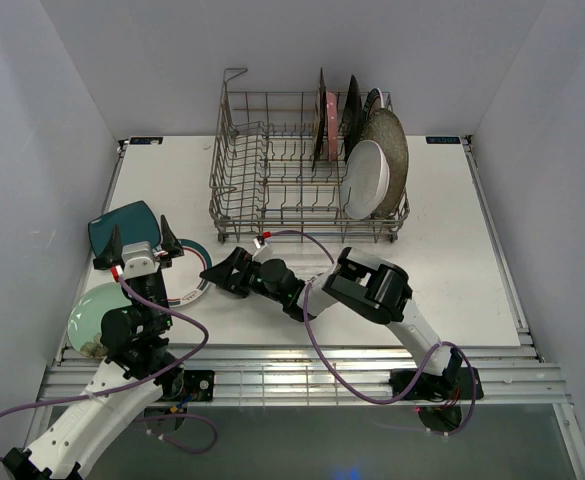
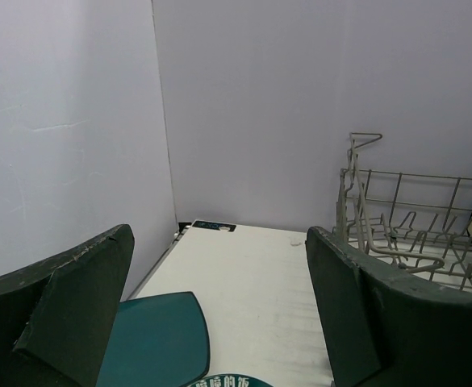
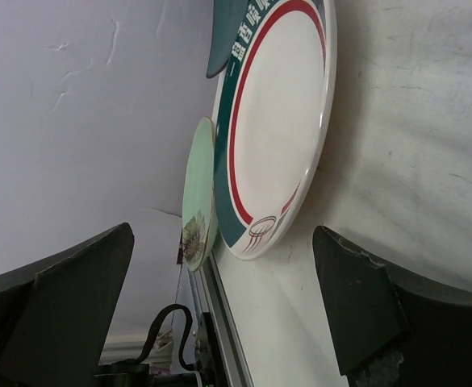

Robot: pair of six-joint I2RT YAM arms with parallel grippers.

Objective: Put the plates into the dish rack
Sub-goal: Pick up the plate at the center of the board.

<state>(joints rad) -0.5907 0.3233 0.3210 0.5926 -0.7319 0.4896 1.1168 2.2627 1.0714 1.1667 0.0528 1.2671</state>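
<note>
Overhead: dish rack [image 1: 242, 185] at the back of the table [image 1: 472, 260], several plates [image 1: 372, 160] standing upright in its right end, left rows unfilled. Three more lying at the table's left.

Left wrist: left pincer [image 2: 218, 234] spread wide, gripping nothing, above the teal square plate [image 2: 159, 339].

Right wrist: right pincer [image 3: 219, 234] splayed too, facing the teal-rimmed round plate [image 3: 276, 121], pale green plate [image 3: 199, 193] beyond.

Past halfway, seemingly.
</note>
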